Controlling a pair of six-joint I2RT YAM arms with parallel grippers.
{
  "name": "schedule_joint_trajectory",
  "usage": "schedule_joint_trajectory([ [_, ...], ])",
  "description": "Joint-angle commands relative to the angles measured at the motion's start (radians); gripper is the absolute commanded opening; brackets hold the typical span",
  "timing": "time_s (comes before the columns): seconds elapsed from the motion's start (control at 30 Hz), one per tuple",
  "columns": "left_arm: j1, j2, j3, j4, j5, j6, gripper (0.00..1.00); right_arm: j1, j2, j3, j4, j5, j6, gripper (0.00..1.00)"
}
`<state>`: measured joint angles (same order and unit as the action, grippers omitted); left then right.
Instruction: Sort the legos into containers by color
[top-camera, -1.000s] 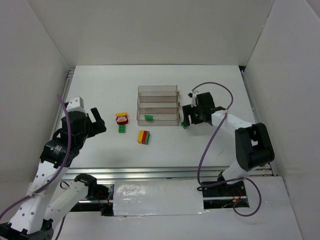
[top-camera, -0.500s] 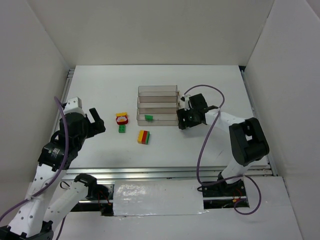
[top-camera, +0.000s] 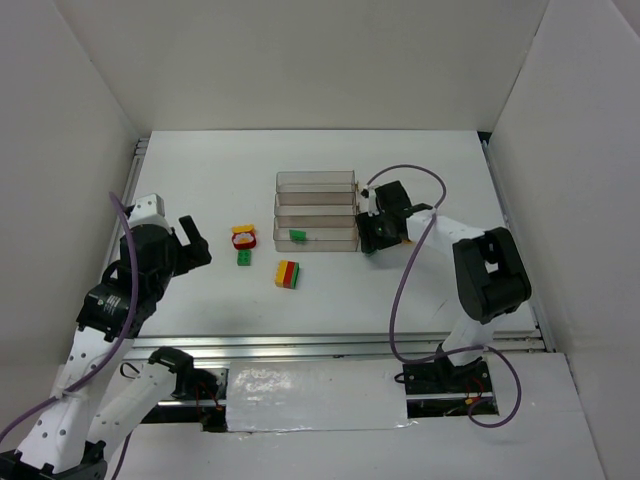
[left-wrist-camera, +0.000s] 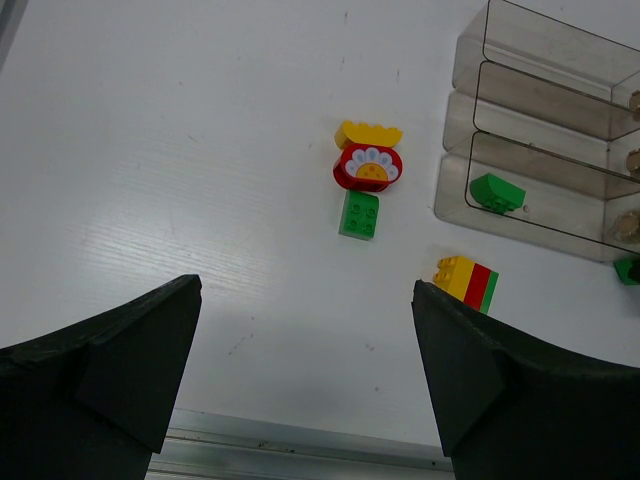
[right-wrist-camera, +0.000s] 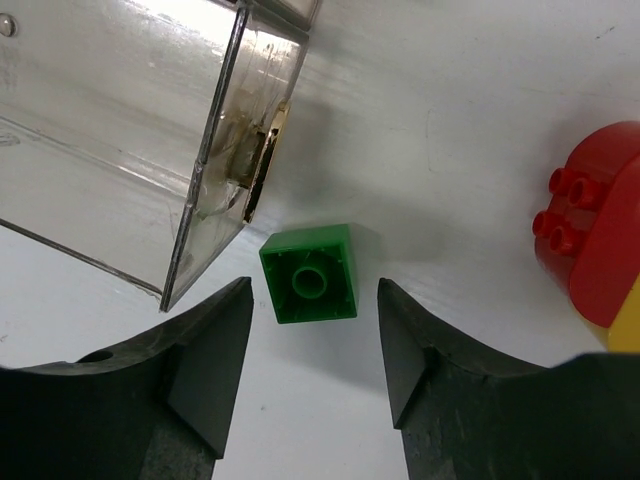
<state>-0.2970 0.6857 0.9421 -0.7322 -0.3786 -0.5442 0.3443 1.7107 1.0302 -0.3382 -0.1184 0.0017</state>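
Right end effector (right-wrist-camera: 312, 295), lower centre of the wrist view, stands open around a green brick (right-wrist-camera: 308, 273) lying on the desk (right-wrist-camera: 440, 110); nothing gripped yet; the clear tray (right-wrist-camera: 130, 120) corner sits just upper left of the brick. Risks: the finger at lower left catches that wall on closing; the brick twists out under uneven contact. Left end effector (left-wrist-camera: 305, 300) gapes wide, empty.

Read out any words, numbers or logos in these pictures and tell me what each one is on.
No readable text anywhere. The red piece bears only a flower picture, no letters; the clear tray and the green brick beside it show no label or number.
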Motion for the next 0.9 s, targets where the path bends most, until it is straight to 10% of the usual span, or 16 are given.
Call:
schedule_joint_trajectory([
  [0.0,0.004,0.003,-0.006,0.034,0.007,0.03,1.0,-0.001,0.02,0.053,-0.039,0.011,-0.008,0.6],
  [0.6,-0.007,-0.012,-0.006,0.033,0.003,0.029,0.99,0.001,0.086,0.133,-0.134,0.0,-0.012,0.56],
  [0.87,-0.013,-0.014,-0.006,0.033,-0.002,0.027,1.0,0.004,0.098,0.149,-0.159,-0.004,-0.022,0.34],
])
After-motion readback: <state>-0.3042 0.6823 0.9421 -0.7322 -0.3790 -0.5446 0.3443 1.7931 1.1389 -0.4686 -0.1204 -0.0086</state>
